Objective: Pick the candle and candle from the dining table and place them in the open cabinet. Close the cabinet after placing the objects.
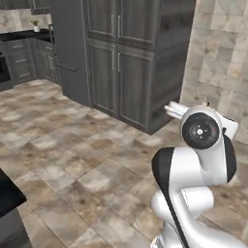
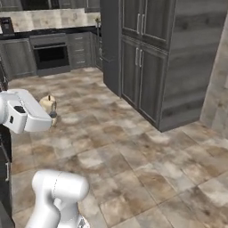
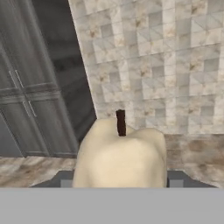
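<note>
Room: a kitchen with a mottled brown tile floor (image 1: pixel 87 160), a pale tiled wall (image 3: pixel 166 65) and tall grey wood-grain cupboards (image 2: pixel 147 58).
Candle: the cream, lumpy candle (image 3: pixel 120 155) sits between the claw's two fingers, its dark wick pointing up in the hand view; in the right base view the candle (image 2: pixel 48 103) shows just past the white hand, above the floor.
Claw: the gripper (image 3: pixel 118 178) is closed onto the candle at a middling width, one dark finger (image 3: pixel 177 178) on each side of the wax.
Arm: the white arm (image 1: pixel 198 160) rises at the near right of the left base view, its round dark joint cap facing the camera.
Cupboards: the tall doors carry slim metal bar handles (image 1: pixel 117 26) and are shut.
Far side: a black-topped counter (image 2: pixel 49 32) runs along the far wall, with a dark oven (image 2: pixel 51 54) under it.
Near left: a glossy black corner of the dining table (image 1: pixel 7 193) sticks into the left base view.
</note>
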Motion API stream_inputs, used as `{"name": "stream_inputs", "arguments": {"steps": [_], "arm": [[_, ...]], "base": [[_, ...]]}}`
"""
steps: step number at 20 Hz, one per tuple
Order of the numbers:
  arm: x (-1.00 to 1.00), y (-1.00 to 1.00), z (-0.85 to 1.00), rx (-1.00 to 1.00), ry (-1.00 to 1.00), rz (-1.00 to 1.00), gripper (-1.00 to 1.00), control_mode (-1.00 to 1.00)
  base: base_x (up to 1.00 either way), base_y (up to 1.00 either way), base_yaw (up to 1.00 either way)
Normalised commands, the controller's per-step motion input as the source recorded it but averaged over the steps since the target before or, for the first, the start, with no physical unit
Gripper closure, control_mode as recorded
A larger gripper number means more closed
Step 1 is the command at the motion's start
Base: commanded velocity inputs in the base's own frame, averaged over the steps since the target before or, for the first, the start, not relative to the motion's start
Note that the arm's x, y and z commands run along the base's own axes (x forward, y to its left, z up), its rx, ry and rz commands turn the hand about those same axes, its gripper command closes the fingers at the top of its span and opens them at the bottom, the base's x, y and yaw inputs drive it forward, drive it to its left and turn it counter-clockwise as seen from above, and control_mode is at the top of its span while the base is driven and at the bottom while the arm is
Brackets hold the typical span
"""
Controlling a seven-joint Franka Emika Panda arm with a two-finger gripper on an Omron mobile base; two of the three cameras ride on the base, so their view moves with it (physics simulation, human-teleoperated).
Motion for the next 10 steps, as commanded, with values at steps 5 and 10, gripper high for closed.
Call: {"name": "stream_inputs", "arguments": {"steps": [5, 10], "arm": [[0.0, 0.0, 0.0, 0.0, 0.0, 0.0, 1.0, 1.0], [0.0, 0.0, 0.0, 0.0, 0.0, 0.0, 1.0, 1.0]], "base": [[0.85, -0.11, 0.35], [0.87, -0.19, 0.34]]}}
